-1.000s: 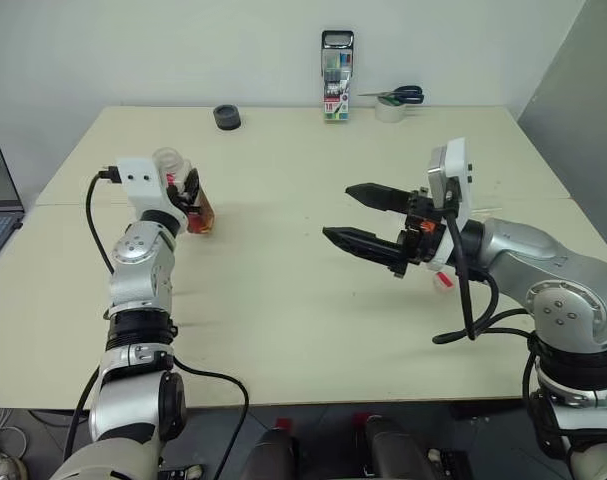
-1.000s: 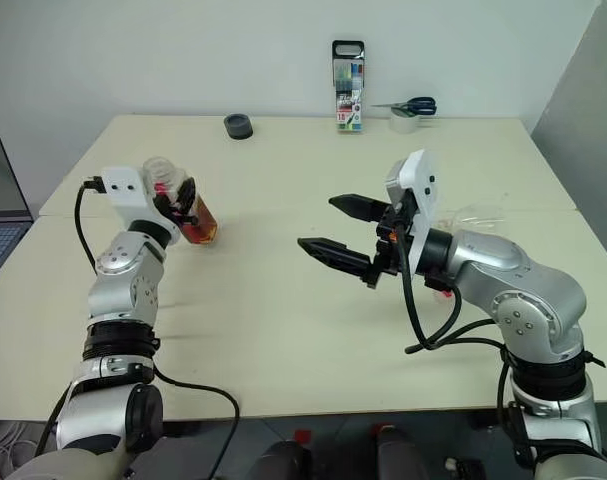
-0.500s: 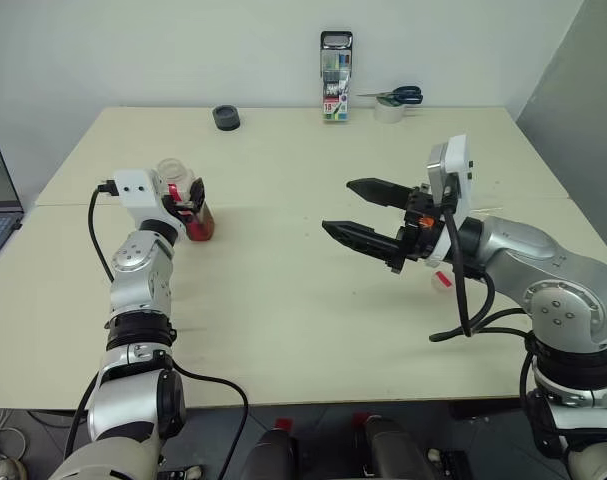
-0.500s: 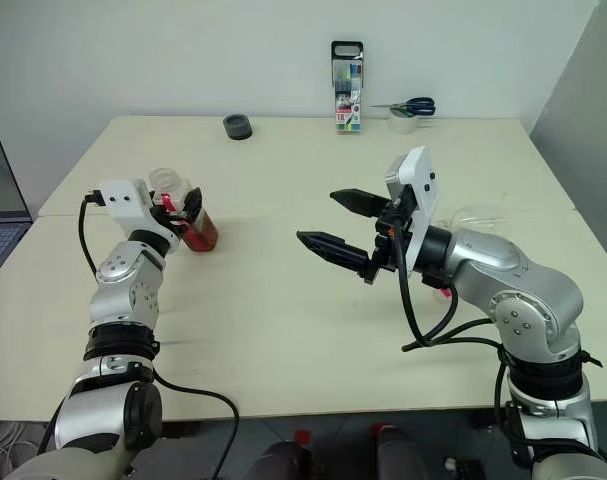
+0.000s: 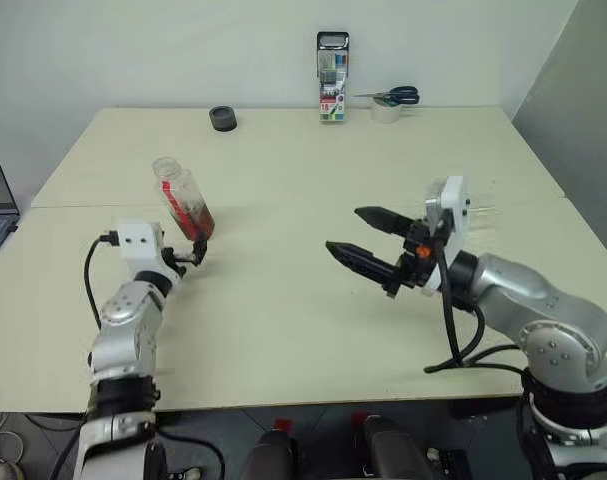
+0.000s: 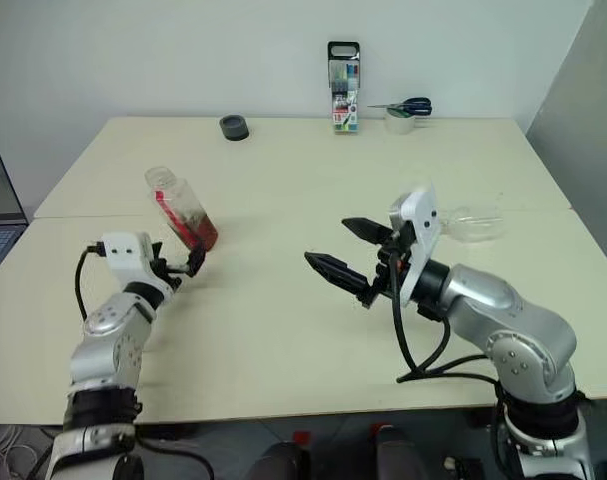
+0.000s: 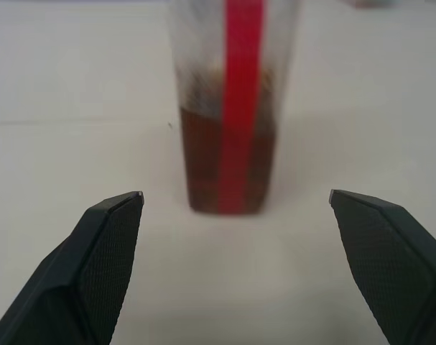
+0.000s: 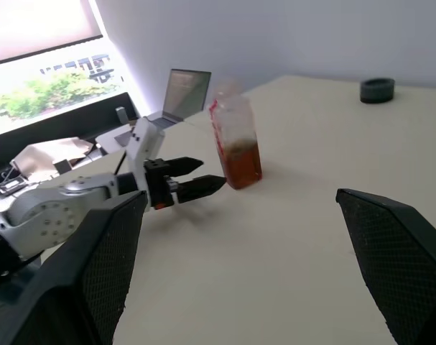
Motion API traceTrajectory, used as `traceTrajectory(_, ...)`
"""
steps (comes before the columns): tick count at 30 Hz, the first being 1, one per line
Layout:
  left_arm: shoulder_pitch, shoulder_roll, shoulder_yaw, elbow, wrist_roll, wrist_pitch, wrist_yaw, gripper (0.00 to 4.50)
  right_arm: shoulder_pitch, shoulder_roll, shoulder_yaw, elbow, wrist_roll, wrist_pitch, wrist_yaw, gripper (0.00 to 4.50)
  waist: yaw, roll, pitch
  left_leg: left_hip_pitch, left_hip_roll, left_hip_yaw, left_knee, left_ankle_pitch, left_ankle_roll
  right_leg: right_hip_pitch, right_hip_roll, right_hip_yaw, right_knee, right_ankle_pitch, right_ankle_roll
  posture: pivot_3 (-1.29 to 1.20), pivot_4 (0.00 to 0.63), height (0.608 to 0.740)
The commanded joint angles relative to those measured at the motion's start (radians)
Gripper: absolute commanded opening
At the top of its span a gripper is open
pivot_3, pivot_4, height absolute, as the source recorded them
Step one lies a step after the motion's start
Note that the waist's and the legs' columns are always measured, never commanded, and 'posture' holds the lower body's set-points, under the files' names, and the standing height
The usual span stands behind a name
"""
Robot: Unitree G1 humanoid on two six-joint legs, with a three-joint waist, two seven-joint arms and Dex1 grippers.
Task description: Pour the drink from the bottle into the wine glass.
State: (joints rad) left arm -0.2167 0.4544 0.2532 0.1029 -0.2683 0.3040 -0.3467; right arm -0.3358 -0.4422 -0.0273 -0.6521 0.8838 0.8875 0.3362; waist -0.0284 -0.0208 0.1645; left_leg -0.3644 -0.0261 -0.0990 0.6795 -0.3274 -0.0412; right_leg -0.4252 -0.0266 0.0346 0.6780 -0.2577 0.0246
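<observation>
The bottle [image 5: 184, 199] stands on the table's left half, clear, with a red label strip and no cap on its mouth. The drink [image 7: 228, 162], reddish-brown, fills its lower part. My left gripper [image 5: 196, 255] is open just in front of the bottle, apart from it, and its fingers [image 7: 106, 244] stand wide to either side. My right gripper [image 5: 344, 229] hangs open and empty over the table's middle, pointing towards the bottle [image 8: 235, 144]. The wine glass [image 6: 475, 223] shows as a clear bowl behind my right wrist, partly hidden.
A marker case [image 5: 333, 90] stands at the table's far edge, with scissors on a tape roll [image 5: 388, 103] to its right and a black ring [image 5: 221, 118] to its left. A laptop [image 8: 185, 90] lies off the table's left side.
My left gripper has opened and let go of the bottle, then drawn back and down. The bottle now stands free on the table. My right gripper has sunk a little.
</observation>
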Motion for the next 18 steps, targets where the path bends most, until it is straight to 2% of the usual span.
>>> traceTrajectory(1, 0.100, 0.123, -0.048, -0.200, -0.026, 0.076, -0.168, 4.45, 0.097, -0.022, -0.065, -0.053, -0.044, -0.013, -0.071, 4.50, 0.000, 0.000, 0.000, 0.000, 0.000, 0.000, 0.000, 0.000, 0.000, 0.000, 0.000, 0.000, 0.000, 0.000, 0.000, 0.00, 0.150, 0.740)
traceTrajectory(4, 0.149, 0.259, -0.079, -0.342, -0.122, 0.151, -0.381, 4.45, 0.158, -0.012, -0.108, -0.020, -0.102, -0.006, -0.171, 4.50, 0.000, 0.001, 0.000, 0.001, 0.001, 0.000, 0.000, 0.000, 0.001, 0.001, 0.001, -0.001, 0.001, 0.000, 0.000, 0.00, 0.150, 0.740)
traceTrajectory(7, 0.045, 0.315, -0.099, -0.400, -0.247, 0.240, -0.510, 4.45, 0.119, 0.049, -0.167, 0.084, -0.120, 0.020, -0.288, 4.50, 0.004, 0.001, 0.001, 0.003, 0.001, 0.000, 0.000, -0.001, 0.003, 0.003, 0.002, -0.001, 0.001, 0.000, 0.000, 0.00, 0.150, 0.740)
traceTrajectory(12, -0.247, 0.275, -0.208, -0.317, -0.303, 0.303, -0.623, 4.45, -0.084, 0.240, -0.370, 0.368, -0.034, 0.015, -0.510, 4.50, -0.002, 0.001, 0.001, 0.007, 0.001, 0.002, 0.000, 0.000, 0.004, 0.005, 0.008, 0.000, 0.003, 0.000, -0.001, 0.00, 0.150, 0.740)
traceTrajectory(15, -0.346, 0.246, -0.250, -0.227, -0.270, 0.272, -0.664, 4.45, -0.231, 0.364, -0.544, 0.565, 0.104, -0.058, -0.659, 4.50, -0.014, 0.002, 0.000, 0.008, 0.002, 0.006, -0.001, 0.001, 0.004, 0.004, 0.008, 0.002, 0.004, 0.001, -0.002, 0.00, 0.150, 0.740)
traceTrajectory(18, -0.394, 0.226, -0.279, -0.163, -0.227, 0.225, -0.683, 4.45, -0.324, 0.395, -0.643, 0.734, 0.145, -0.132, -0.715, 4.50, -0.026, 0.003, 0.001, 0.009, 0.004, 0.010, -0.004, 0.002, 0.002, 0.002, 0.008, 0.004, 0.003, 0.001, -0.002, 0.00, 0.150, 0.740)
